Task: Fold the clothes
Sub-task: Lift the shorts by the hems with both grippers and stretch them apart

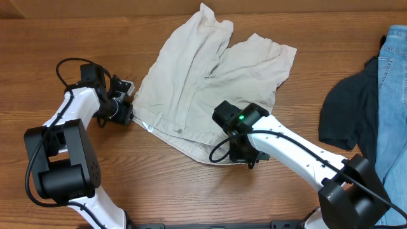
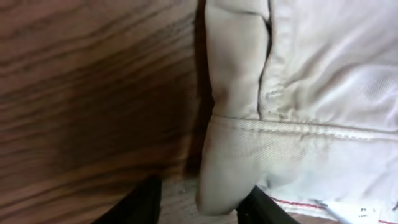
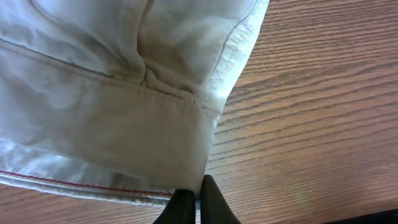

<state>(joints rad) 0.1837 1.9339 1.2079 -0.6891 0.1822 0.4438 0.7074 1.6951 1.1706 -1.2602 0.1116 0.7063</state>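
Pinching the shorts (image 1: 210,70) is the right claw (image 3: 198,198) (tips cropped); the left claw (image 2: 204,196) straddles their corner, spread.

Clock read from the shorts (image 1: 216,76), twelve toward the top of the overhead view.

- Nine to twelve: bare table (image 1: 63,32), open passage.
- Eight: the left gripper (image 2: 202,206) and its arm block the waistband corner. The corner sits between the parted fingers, with a gap on one side.
- Five: the right gripper (image 3: 198,200), pinched on the waistband edge, bars the near-right run with its arm.
- Three: a dark garment (image 1: 346,114) and jeans (image 1: 391,95) fill the right edge. A bare strip separates them from the shorts.
- Six to seven: bare wood between the arms.
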